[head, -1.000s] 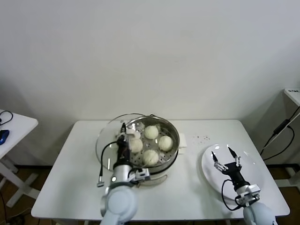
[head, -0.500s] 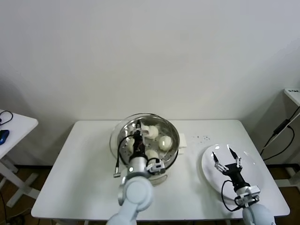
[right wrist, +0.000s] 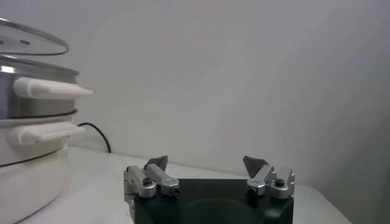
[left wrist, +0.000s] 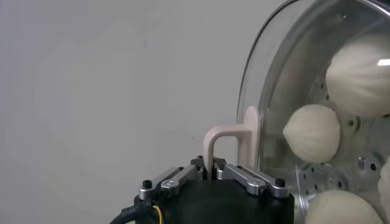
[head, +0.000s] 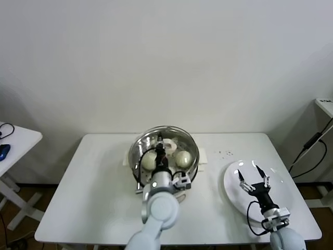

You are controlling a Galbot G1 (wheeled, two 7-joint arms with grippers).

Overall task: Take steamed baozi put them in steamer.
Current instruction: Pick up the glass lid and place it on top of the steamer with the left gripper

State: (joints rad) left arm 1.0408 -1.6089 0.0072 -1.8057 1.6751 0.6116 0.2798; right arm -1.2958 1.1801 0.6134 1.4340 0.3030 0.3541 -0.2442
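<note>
- The steamer (head: 191, 156) is a round pot of shiny steel and it stands at the middle of the white table (head: 73, 198), toward the far edge. In the right wrist view its smooth white side handles (right wrist: 52, 89) stick out flat from the steel wall, above a white base (right wrist: 27, 176).
- The steamed baozi (head: 182, 158) are inside the steamer. They are smooth, domed and cream-white, with fine pleat lines (left wrist: 312, 132) that the left wrist view shows. Below them the tray bottom is steel with small round holes (left wrist: 363, 163).
- The left gripper (head: 161, 151) is above the steamer, clenched on the white handle (left wrist: 230, 140) of the glass lid (left wrist: 286, 73). The handle is a thin arched loop of plastic. The lid is clear, round and slightly domed, with a metal rim, and it stands over the pot; the baozi are seen through the glass.
- The right gripper (head: 252, 175) hovers above the flat white plate (head: 283, 208) on the right side of the table, well apart from the steamer. Its dark pointed fingers (right wrist: 157, 163) are spread wide and hold nothing.
</note>
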